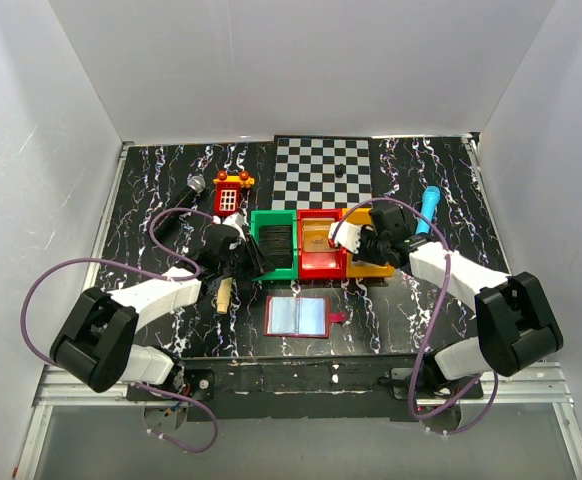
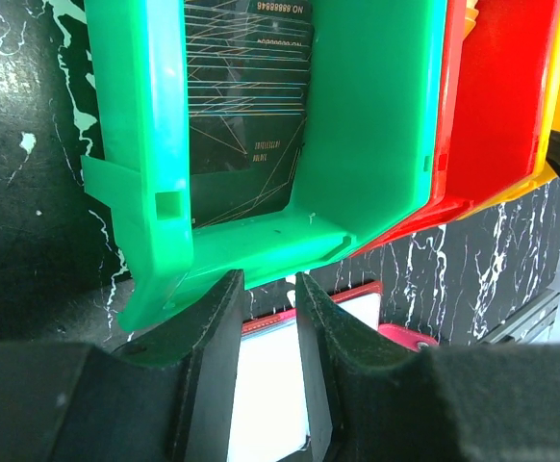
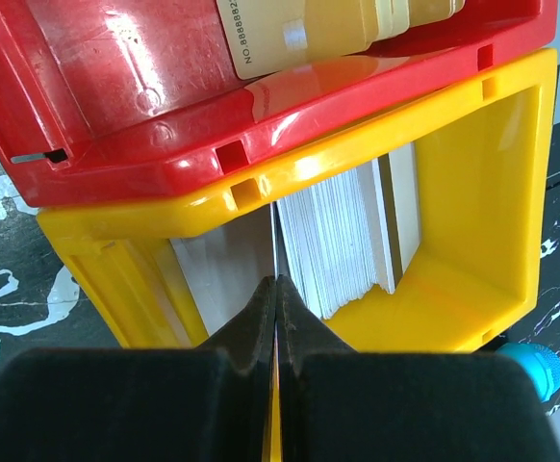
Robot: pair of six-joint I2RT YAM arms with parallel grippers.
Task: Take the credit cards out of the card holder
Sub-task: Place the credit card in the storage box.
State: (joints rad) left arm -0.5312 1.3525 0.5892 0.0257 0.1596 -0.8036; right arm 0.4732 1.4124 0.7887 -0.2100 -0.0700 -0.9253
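1. The small dark-red card holder with pale shiny sleeves (image 1: 298, 316) is laid open flat on the black white-veined tabletop (image 1: 151, 200), sleeves facing up. It's at 6 o'clock from the red plastic bin (image 1: 321, 262), with its short red tab stuck out at 3 o'clock.
2. Three bins are lined up touching in a row. The green plastic bin (image 1: 259, 240) is at 9 o'clock of the red one and the yellow plastic bin (image 3: 472, 289) is at 3 o'clock.
3. A dark credit card with thin line print (image 2: 246, 106) is seen lying in the green bin. A tan-orange credit card (image 3: 338, 24) is in the red bin, and a stack of pale grey credit cards (image 3: 343, 231) is stood on edge in the yellow one.
4. The left gripper (image 2: 267, 281) is hung just over the near rim of the green bin. Its jaws are parted by a narrow gap with nothing between them, so it's released. The holder's pale sleeve can be seen through the gap.
5. The right gripper (image 3: 276, 281) is held over the yellow bin, clenched tight. A thin pale edge-on card (image 3: 275, 245) looks to be pinched at the tips, just at 9 o'clock of the stack.
6. A black-and-white checkered mat (image 1: 323, 168) is spread at 12 o'clock of the bins.
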